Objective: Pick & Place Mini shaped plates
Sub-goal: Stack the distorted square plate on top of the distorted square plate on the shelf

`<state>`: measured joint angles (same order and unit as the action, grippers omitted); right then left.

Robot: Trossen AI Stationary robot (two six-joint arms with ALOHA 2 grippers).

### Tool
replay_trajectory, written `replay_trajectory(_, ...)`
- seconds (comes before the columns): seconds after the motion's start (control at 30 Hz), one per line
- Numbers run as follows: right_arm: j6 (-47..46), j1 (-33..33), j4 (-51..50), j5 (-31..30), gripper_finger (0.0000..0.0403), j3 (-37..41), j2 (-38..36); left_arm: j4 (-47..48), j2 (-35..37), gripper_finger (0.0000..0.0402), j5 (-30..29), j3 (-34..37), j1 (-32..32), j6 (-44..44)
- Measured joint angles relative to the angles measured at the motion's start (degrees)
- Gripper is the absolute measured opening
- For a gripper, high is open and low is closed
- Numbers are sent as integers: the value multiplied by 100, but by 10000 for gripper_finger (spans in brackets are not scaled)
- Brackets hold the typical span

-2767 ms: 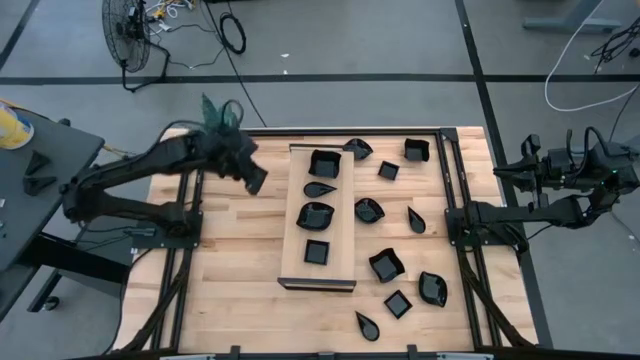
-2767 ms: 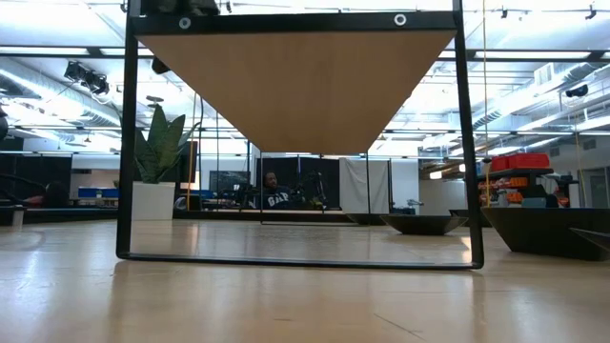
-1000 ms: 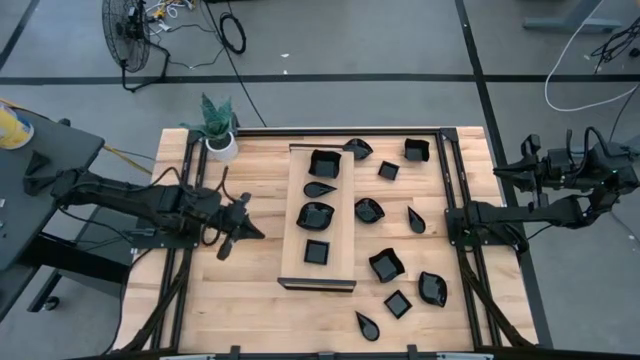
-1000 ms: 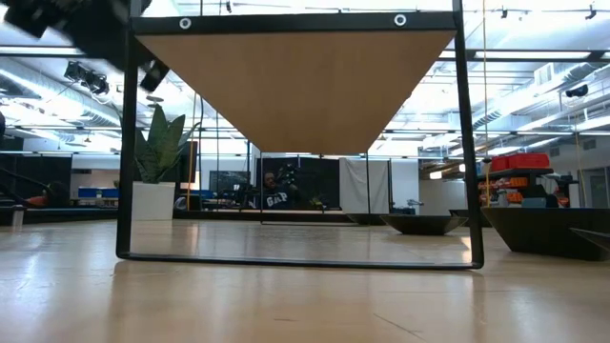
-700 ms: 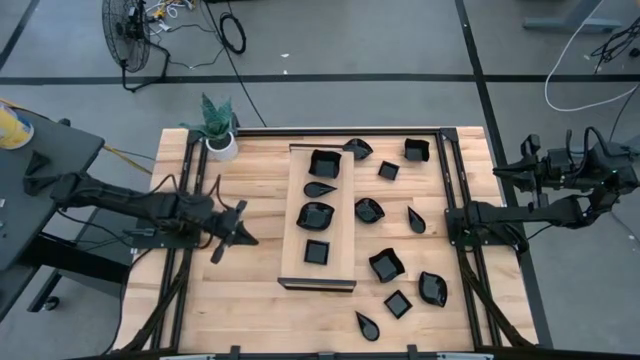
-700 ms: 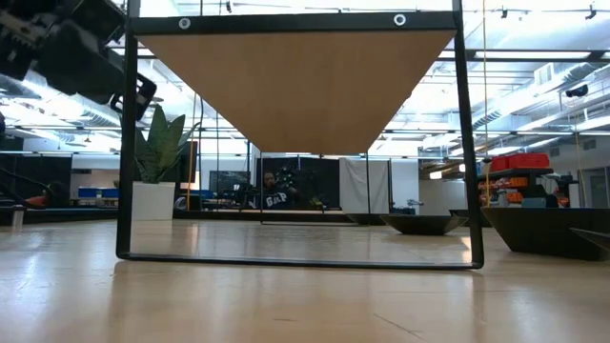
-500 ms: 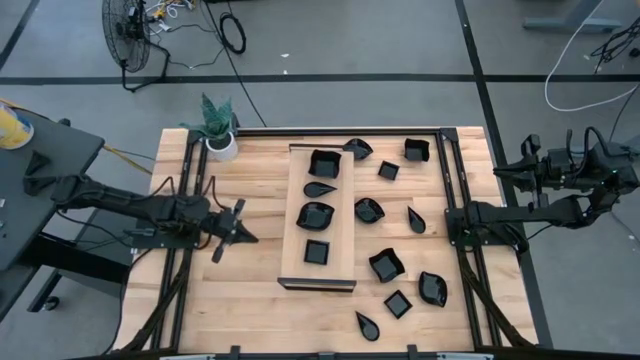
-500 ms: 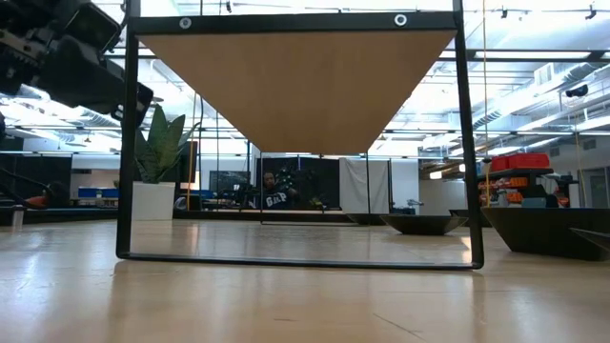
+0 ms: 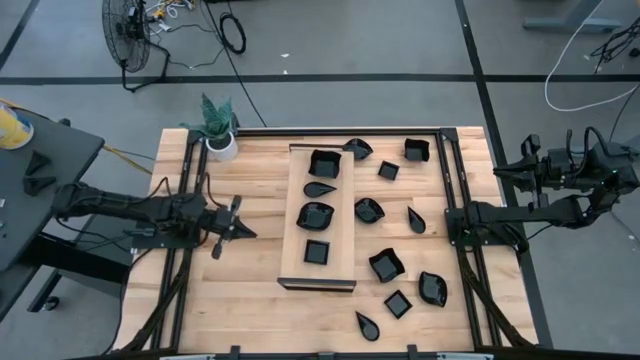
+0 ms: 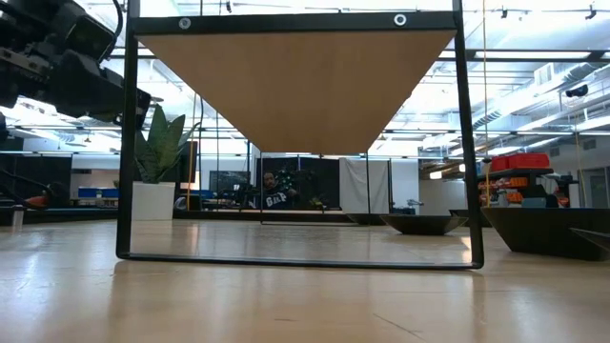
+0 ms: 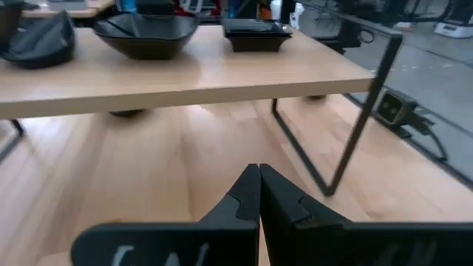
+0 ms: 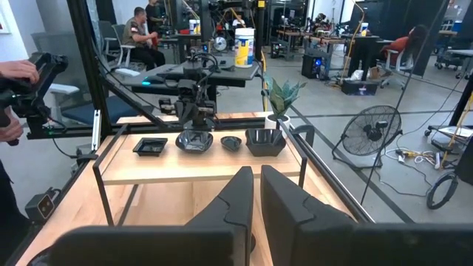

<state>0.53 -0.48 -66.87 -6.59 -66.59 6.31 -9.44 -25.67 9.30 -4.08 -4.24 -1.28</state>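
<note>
Four plates (image 9: 316,215) were lined along the board (image 9: 296,262), whose long axis ran away from the front edge; judged sorted there, the rest lay scattered on the desk (image 9: 250,290) to its right. The left claw (image 9: 244,232), shut and empty, pointed toward the board. The right claw (image 12: 256,185), nearly closed and empty, was parked off the desk's right edge.

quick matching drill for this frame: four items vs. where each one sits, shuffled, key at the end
Items:
1. potted plant
2. wavy-rimmed bowl
3. left hand
4. right hand

Places:
A. on the raised wooden board
B. beyond the table's right edge
C. table's far-left corner
D. over bare table, left of the board

Pairs: 1-C, 2-A, 3-D, 4-B
</note>
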Motion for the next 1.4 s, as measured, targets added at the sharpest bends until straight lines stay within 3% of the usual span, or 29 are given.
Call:
replay_trajectory(0.33,0,1,0,0,34,0,-1,-25,141,2,-158,131,259,-235)
replay_trajectory(0.57,0,0,-1,0,34,0,0,50,262,2,-108,354,256,88)
replay_trajectory(0.87,1,-1,0,0,34,1,0,40,284,1,-416,356,259,-419)
replay_trajectory(1.4,-1,-1,-1,0,34,0,-1,600,1454,1,-586,361,404,-423)
